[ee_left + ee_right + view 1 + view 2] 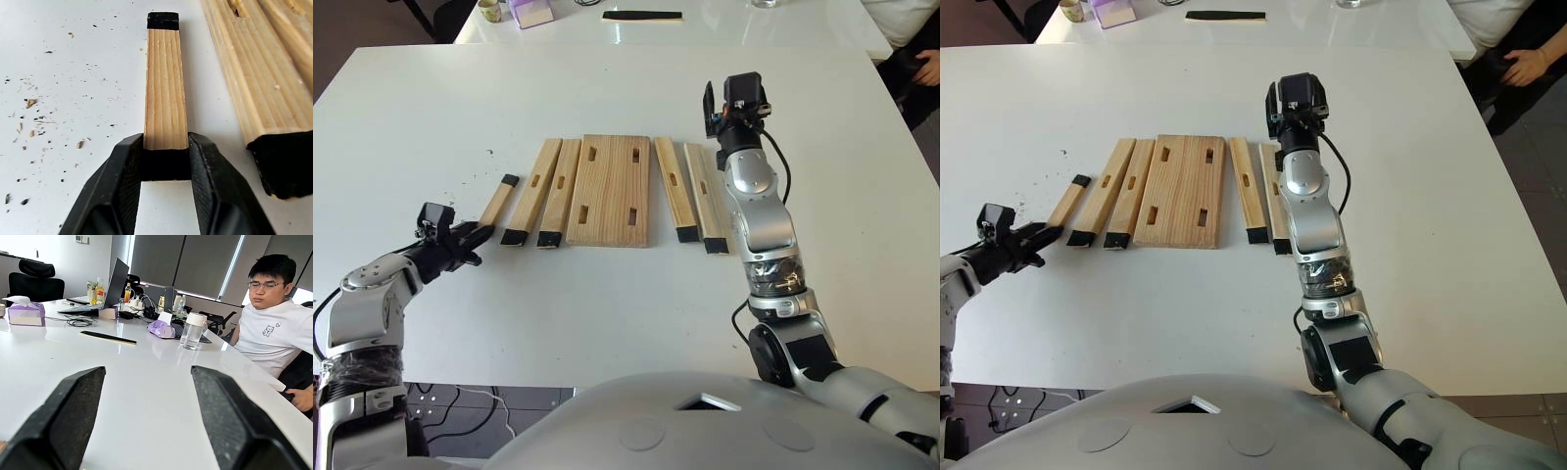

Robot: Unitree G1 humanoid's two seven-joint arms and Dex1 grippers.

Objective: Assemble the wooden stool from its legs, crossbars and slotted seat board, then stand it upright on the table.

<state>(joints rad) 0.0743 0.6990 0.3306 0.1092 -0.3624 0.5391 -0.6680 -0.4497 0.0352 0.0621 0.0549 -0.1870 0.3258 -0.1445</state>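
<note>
The slotted seat board (609, 189) lies flat in the middle of the white table (822, 147). Two long legs (548, 191) lie side by side just left of it, and two more legs (688, 194) lie to its right. Farther left lies a short crossbar (497, 203) with black ends. My left gripper (165, 161) is shut on the near black end of this crossbar (166, 93), low on the table, one finger on each side. My right gripper (146, 406) is open with nothing in it, held up above the far ends of the right legs and pointing away across the table.
Wood crumbs (29, 103) are scattered on the table left of the crossbar. A second table behind carries a tissue box (530, 12), a black strip (642, 15) and a water bottle (192, 330). Bare table surface lies in front of the parts.
</note>
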